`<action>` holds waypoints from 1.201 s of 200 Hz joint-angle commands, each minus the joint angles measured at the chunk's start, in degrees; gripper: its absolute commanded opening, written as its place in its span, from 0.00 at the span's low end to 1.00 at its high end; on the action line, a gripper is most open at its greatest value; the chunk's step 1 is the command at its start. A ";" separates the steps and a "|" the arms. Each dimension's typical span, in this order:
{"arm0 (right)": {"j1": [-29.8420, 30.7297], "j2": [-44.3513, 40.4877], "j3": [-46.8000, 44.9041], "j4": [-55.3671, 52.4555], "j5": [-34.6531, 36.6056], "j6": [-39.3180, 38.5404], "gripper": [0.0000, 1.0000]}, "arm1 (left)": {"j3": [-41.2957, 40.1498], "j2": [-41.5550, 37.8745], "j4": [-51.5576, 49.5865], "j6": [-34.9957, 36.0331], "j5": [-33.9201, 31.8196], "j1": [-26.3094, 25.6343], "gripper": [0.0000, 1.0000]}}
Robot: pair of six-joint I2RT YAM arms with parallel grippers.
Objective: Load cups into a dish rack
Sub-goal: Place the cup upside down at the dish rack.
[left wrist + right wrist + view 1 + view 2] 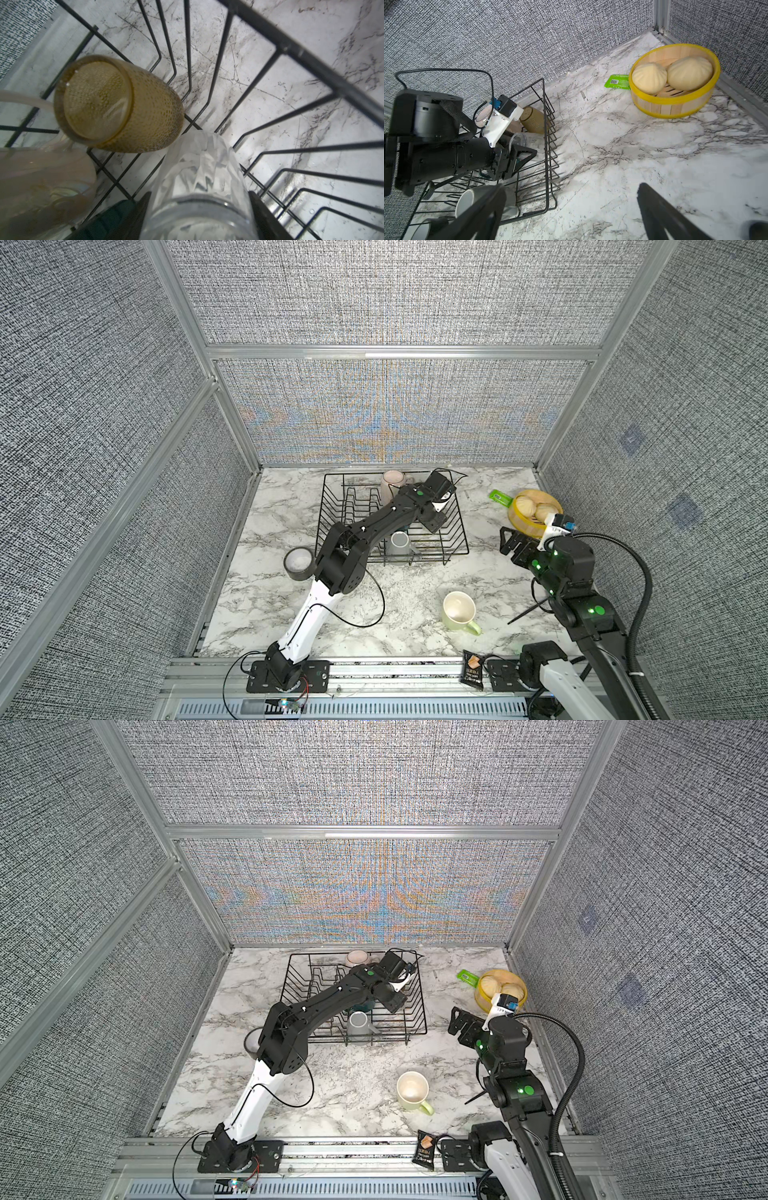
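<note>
- Our left gripper (199, 193) is opening around the small clear glass (199, 166). One finger is on each side of it, low inside the dish rack (454, 522) toward its far right corner.
- Just beside the glass, the amber glass tumbler (124, 104) leans tilted on the rack's wires.
- The tall pale pink mug (41, 182) is next to the tumbler, and we see an edge of the dark teal mug (112, 216) close by.
- The grey mug (400, 543) sits at the rack's near end.
- The pale green mug (458, 610) stands upright on the marble table (291, 497), outside the rack and well apart from it.
- Our right gripper (571, 187) hangs over bare table to the right of the rack. Its jaws are spread wide with nothing between them.
- Farther out we see a yellow bowl (515, 518) of buns with a green packet (500, 497) beside it. A dark grey cup stands left of the rack, and a snack packet (473, 670) is at the front edge.
</note>
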 commanded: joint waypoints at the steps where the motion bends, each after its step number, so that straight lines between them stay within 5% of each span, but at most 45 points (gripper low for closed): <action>1: -0.01 -0.05 0.06 -2.14 0.04 -0.92 0.99 | -1.29 -2.17 0.08 -0.93 1.47 -0.05 0.68; 107: -0.08 0.55 0.94 -3.27 -3.79 -0.41 0.99 | -1.88 -2.92 1.37 -0.93 -1.94 -0.06 0.78; 175: -0.08 10.00 10.17 -14.34 -17.18 -11.68 0.99 | -9.53 -10.36 10.95 -1.37 -3.57 -0.17 0.75; 240: 0.78 11.38 10.26 -24.36 -34.05 -11.40 0.89 | -20.10 -23.61 17.50 -5.81 -3.35 -0.24 0.75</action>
